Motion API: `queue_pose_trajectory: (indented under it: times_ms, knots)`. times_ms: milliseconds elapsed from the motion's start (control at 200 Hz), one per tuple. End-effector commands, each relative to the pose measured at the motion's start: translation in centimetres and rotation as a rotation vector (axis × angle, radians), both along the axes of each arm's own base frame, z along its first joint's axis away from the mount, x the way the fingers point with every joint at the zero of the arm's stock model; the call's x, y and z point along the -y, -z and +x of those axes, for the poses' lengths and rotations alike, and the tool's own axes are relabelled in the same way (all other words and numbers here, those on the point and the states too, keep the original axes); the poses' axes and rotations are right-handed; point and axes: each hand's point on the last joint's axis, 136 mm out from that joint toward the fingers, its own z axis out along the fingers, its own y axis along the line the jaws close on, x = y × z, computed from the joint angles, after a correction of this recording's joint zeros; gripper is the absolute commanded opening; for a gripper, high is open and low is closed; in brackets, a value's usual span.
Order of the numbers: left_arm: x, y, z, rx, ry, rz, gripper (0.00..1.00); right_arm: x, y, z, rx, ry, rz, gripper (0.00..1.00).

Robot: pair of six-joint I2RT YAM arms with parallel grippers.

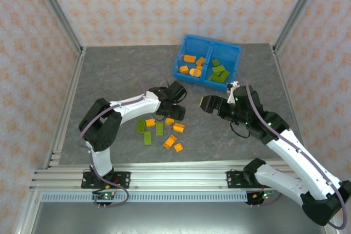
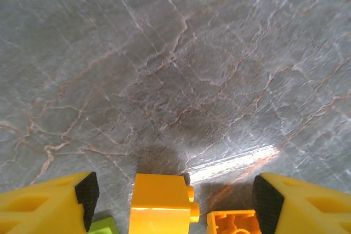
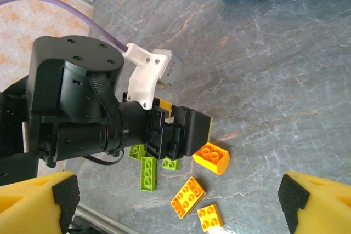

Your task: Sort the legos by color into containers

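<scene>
Top external view: left gripper (image 1: 173, 114), jaws apart, straddles one orange brick (image 2: 162, 201) among loose legos (image 1: 159, 130) on the desk (image 1: 120, 75). Right gripper (image 1: 205, 103), wide apart, hangs near the blue bin (image 1: 214, 42) at the far edge; open room lies toward the rail.

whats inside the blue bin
The bin holds orange legos in its left compartment, green legos in its right. Any bricks beneath those, or tight against the near wall, are covered.

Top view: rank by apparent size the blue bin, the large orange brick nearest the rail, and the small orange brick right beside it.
1. bin
2. large orange brick
3. small orange brick
</scene>
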Motion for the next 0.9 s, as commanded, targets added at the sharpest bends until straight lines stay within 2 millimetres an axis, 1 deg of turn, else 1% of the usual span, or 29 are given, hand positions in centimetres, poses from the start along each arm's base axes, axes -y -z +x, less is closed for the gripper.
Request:
queue_pose_trajectory:
  times_ms: [0, 210, 425, 521, 621, 726, 761, 821, 896]
  knots:
    - [0.1, 0.9, -1.0, -0.038, 0.021, 0.003, 0.71, 0.7, 0.0, 0.1, -0.009, 0.034, -0.034, 0.95]
    - [-0.8, 2.8, -2.1, -0.074, 0.003, 0.025, 0.59, 0.3, 0.8, 0.8, -0.035, 0.050, -0.036, 0.95]
    - [-1.6, 4.2, -2.7, -0.090, -0.005, 0.053, 0.51, 0.3, 0.7, 0.9, -0.038, 0.059, -0.032, 0.95]
    - [-1.7, 4.3, -2.6, -0.080, -0.003, 0.060, 0.41, 0.2, 0.7, 0.8, -0.040, 0.048, -0.029, 0.95]
    - [-1.2, 2.7, -2.0, -0.047, 0.002, 0.025, 0.36, -0.3, 0.8, 0.4, -0.040, 0.016, -0.026, 0.95]
    - [-0.2, -0.3, -0.8, 0.015, 0.017, -0.029, 0.34, -1.9, 0.3, -0.5, -0.034, -0.077, 0.013, 0.94]
    - [0.0, -1.6, -0.1, 0.045, 0.021, -0.045, 0.34, -2.3, 0.2, -0.8, -0.032, -0.103, 0.023, 0.94]
    - [0.5, -4.0, 1.6, 0.106, 0.024, -0.076, 0.33, -3.0, 0.1, -0.9, -0.024, -0.134, 0.041, 0.94]
    - [0.9, -7.0, 4.7, 0.180, 0.006, -0.122, 0.33, -3.7, -0.5, -0.8, -0.011, -0.154, 0.078, 0.94]
